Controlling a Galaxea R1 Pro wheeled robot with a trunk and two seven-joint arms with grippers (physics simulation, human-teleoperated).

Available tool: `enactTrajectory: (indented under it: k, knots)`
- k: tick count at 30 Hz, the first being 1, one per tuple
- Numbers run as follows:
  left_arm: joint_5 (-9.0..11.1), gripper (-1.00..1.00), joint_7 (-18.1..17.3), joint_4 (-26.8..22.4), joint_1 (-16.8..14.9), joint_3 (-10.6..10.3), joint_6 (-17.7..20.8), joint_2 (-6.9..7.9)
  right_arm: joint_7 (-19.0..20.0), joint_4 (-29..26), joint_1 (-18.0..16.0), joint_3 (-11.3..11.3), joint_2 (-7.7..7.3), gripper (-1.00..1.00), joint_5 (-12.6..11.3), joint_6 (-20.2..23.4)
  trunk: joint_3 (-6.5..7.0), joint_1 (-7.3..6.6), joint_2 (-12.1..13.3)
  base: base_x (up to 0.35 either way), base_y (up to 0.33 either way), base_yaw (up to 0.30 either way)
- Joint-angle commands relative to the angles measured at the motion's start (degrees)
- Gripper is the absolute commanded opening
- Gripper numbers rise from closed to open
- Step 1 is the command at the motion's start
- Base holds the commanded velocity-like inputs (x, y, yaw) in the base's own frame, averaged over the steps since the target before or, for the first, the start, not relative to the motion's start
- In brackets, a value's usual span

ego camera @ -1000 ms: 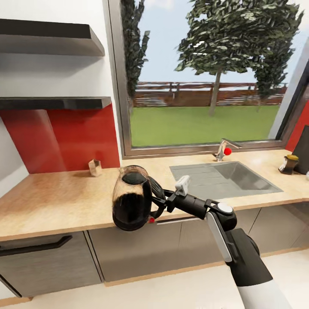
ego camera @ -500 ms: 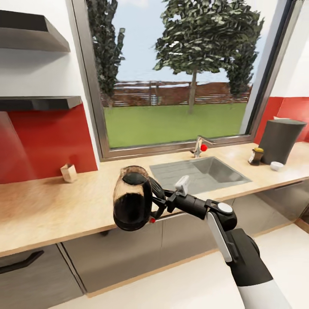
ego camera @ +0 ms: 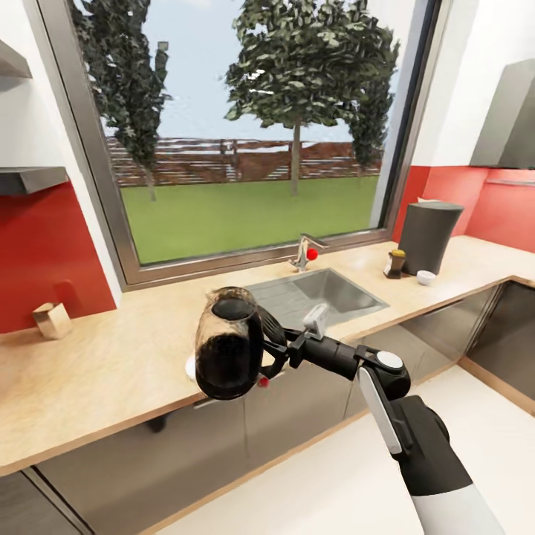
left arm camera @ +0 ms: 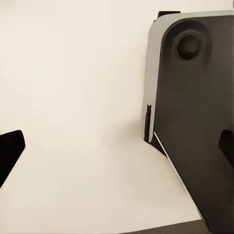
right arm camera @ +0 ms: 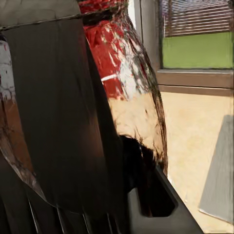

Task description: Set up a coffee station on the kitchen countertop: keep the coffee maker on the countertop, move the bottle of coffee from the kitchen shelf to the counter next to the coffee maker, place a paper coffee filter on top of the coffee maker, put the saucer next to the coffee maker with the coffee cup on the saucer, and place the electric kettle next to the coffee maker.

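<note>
R gripper (ego camera: 276,355) clamped on loop handle of clear glass electric kettle w/ black base (ego camera: 229,344), held upright in mid-air over front edge of light wood-look countertop (ego camera: 111,371). Tall dark grey coffee maker (ego camera: 428,238) at 2 o'clock on counter; yellow-lidded coffee jar (ego camera: 396,264) just beside it, steel sink (ego camera: 316,293) nearer. L gripper (left arm camera: 117,151): fingers spread, nothing between.
</note>
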Motion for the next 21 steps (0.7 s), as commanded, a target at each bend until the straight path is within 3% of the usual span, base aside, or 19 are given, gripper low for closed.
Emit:
enactTrajectory:
  k: [1, 21]
  knots:
    - [-0.5, 1.0, -0.4, -0.3, 0.0, 0.5, 0.3, -0.04, -0.1, 0.0, -0.1, 0.0, -0.02, -1.0, -0.7, 0.5, -0.11, 0.04, -0.1, 0.001, -0.001, -0.3]
    - [-0.5, 1.0, -0.4, -0.1, 0.1, 0.5, 0.3, -0.04, -0.1, 0.1, -0.1, -0.1, -0.03, -1.0, -0.7, 0.4, -0.11, 0.04, -0.1, 0.0, 0.0, -0.3]
